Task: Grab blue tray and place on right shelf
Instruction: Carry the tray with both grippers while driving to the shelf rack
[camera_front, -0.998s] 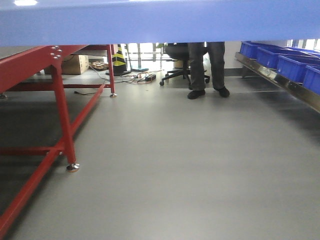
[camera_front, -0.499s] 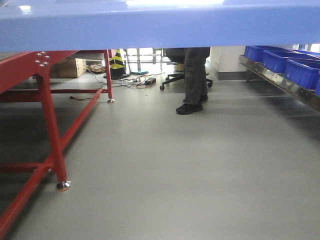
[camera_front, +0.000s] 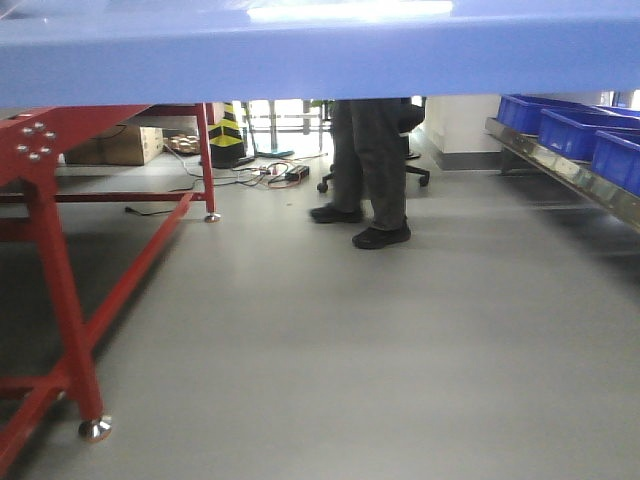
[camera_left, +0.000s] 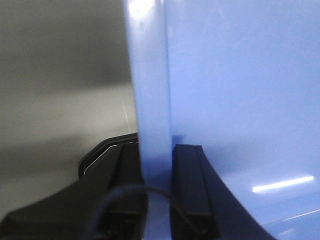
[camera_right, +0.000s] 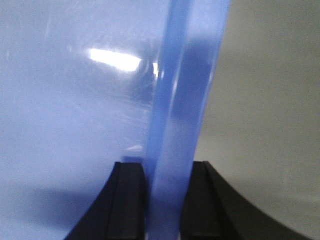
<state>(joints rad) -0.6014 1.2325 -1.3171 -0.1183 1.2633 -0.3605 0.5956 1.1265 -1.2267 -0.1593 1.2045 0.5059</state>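
Left gripper (camera_left: 156, 167): black fingers (camera_left: 187, 190) clamped on the flared rim of the blue tray (camera_left: 240, 100), one finger on each face of the rim, with grey floor (camera_left: 60, 75) beyond it. Right gripper (camera_right: 164, 195): closed in the same way on the tray's opposite rim (camera_right: 187, 100), glossy tray face (camera_right: 75, 125) to one side. Front view: the tray (camera_front: 320, 50), carried between both grippers, spans the whole upper edge of the picture and rests on no surface. Right shelf (camera_front: 570, 175): shiny steel front rail at the right edge, apart from the tray, bearing darker blue storage bins (camera_front: 565, 130). Red-framed table (camera_front: 60, 250): legs and braces at the left; its tabletop edge is hidden by the tray. Background: a person's legs (camera_front: 370, 170) standing on the grey floor (camera_front: 350, 350), a yellow-and-black cone (camera_front: 228, 125), a cardboard box (camera_front: 115, 145) and cables (camera_front: 265, 172)
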